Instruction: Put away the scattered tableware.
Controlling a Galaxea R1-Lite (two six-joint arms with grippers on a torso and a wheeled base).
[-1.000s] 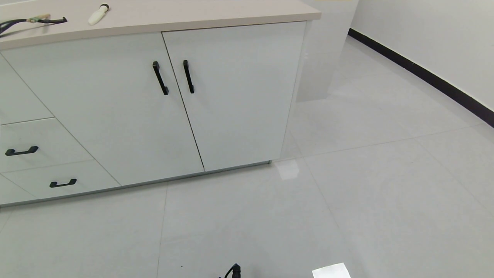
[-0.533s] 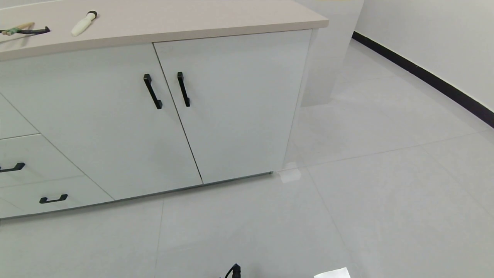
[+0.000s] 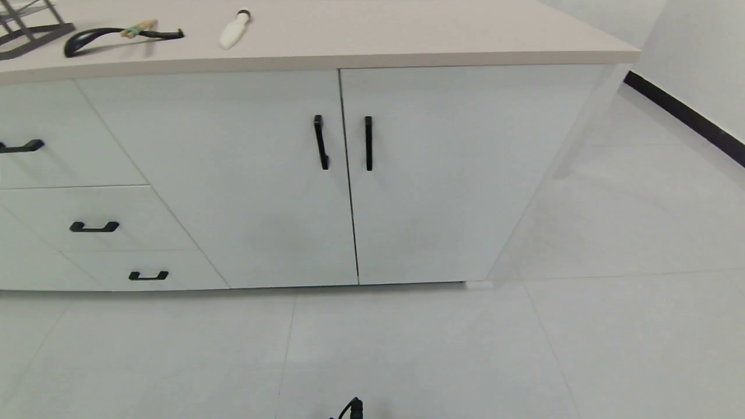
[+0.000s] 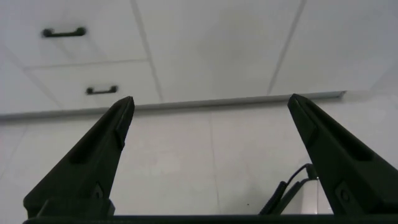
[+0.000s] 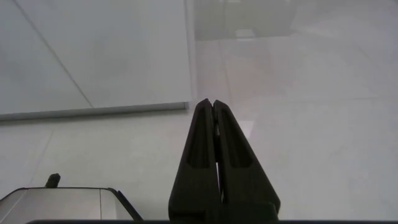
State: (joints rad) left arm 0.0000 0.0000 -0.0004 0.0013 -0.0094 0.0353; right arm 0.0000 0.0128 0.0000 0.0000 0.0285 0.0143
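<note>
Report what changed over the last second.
Both grippers moved, and so did the head camera. It swung toward the robot's left, so the cabinet now faces it squarely and a wire rack shows on the countertop. Nothing was taken hold of or let go. The black utensil and white-handled utensil lie where they were, and the doors stay closed.

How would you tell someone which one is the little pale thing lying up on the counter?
Find the long beige countertop above the white cabinet. On it, just right of a long curved black utensil, lies a short cream-coloured handle with a dark tip. It is the only pale, stubby piece; its neighbour is dark and long.
</note>
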